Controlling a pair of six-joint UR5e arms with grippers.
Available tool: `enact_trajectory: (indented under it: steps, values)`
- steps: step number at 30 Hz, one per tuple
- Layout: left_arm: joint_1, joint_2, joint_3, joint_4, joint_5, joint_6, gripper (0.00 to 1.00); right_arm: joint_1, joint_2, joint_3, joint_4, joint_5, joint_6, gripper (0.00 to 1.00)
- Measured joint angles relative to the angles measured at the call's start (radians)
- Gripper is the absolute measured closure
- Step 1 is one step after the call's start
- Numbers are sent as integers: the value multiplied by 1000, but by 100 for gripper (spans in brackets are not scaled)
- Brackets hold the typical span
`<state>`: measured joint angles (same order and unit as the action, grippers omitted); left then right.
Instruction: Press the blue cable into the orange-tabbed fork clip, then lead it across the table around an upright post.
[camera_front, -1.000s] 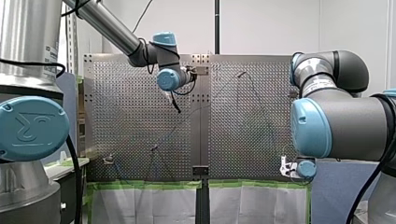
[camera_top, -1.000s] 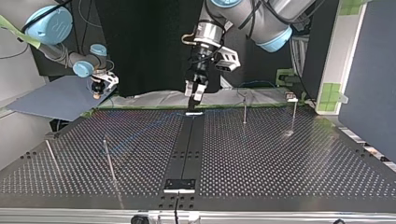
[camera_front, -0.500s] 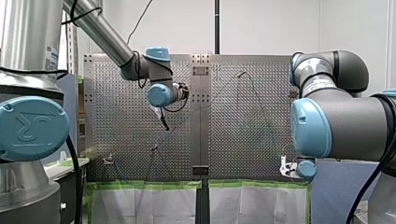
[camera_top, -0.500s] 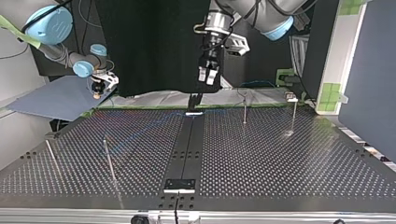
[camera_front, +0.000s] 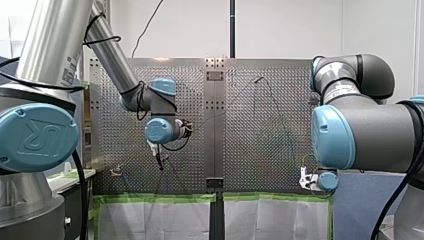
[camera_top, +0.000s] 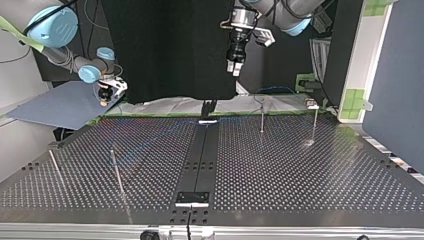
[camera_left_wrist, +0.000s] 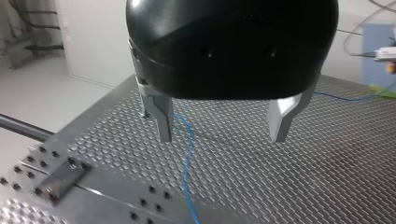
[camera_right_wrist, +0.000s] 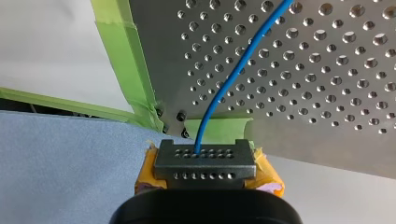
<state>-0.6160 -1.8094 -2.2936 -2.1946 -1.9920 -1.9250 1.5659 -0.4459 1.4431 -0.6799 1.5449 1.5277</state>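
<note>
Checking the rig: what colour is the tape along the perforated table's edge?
Green tape, clearest in the right wrist view.

The blue cable (camera_right_wrist: 233, 77) is thin and bright. One end is clamped in my right gripper (camera_right_wrist: 204, 158), just off the taped corner of the worktop (camera_right_wrist: 327, 70). From there it runs in a gentle curve over the holed metal. In the left wrist view another stretch lies flat on the worktop, passing close beside one metal finger.

In the top view four thin metal posts (camera_top: 262, 119) stand on the worktop: two near the far edge at the right, two nearer at the left. A small clip (camera_top: 312, 104) sits on top of the rightmost post. The colour of its tab is too small to tell.
</note>
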Motion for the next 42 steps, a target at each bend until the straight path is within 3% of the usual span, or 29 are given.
enact_trajectory:
  steps: [7, 15, 27, 42]
  values:
    - [19, -12, -64, 19, 11, 13, 1, 1, 0, 0, 0, 0, 0, 100]
    - [93, -12, -143, 39, 83, 41, 1, 1, 0, 0, 0, 0, 0, 100]
    - [193, -12, -158, 94, 184, 86, 1, 1, 0, 0, 0, 4, 1, 100]
    - [202, -12, -157, 97, 192, 87, 1, 1, 0, 0, 0, 5, 2, 100]
